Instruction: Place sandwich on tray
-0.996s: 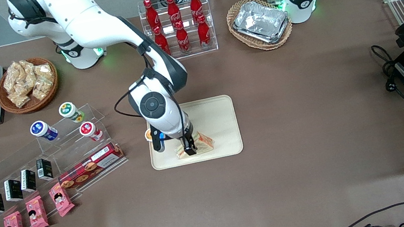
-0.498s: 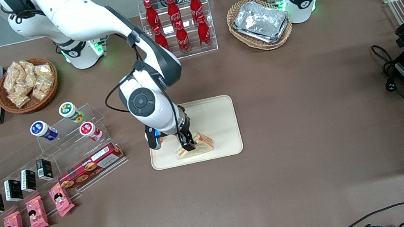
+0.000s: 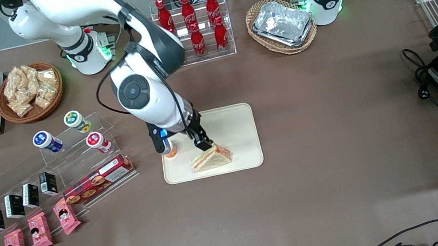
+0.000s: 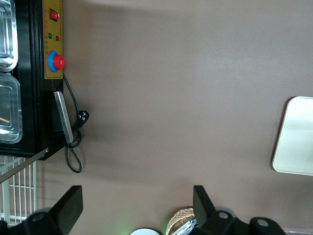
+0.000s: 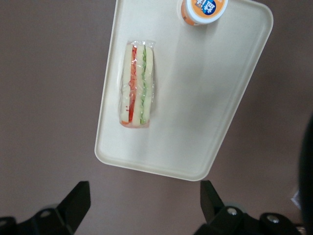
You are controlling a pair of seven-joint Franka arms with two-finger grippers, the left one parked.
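The wrapped wedge sandwich point(image 3: 212, 158) lies on the cream-beige tray point(image 3: 238, 128), at the tray's edge nearest the front camera. In the right wrist view the sandwich point(image 5: 137, 83) shows pale bread with red and green filling and rests on the tray point(image 5: 195, 107). My right gripper point(image 3: 200, 142) is open and empty, raised above the tray, well above and apart from the sandwich. In the wrist view its fingers point(image 5: 76, 200) stand wide apart over bare table; the gripper point(image 5: 144, 205) holds nothing.
A small orange-lidded cup point(image 3: 169, 151) sits at the tray's edge toward the working arm's end point(image 5: 203, 10). Clear acrylic shelves with cups, small cartons and a biscuit box point(image 3: 98, 177) stand beside the tray. A cola bottle rack point(image 3: 192, 24) and a foil-tray basket point(image 3: 282, 24) stand farther from the camera.
My gripper has let go of the sandwich and risen away from it, moving farther from the front camera. The sandwich stays on the tray.
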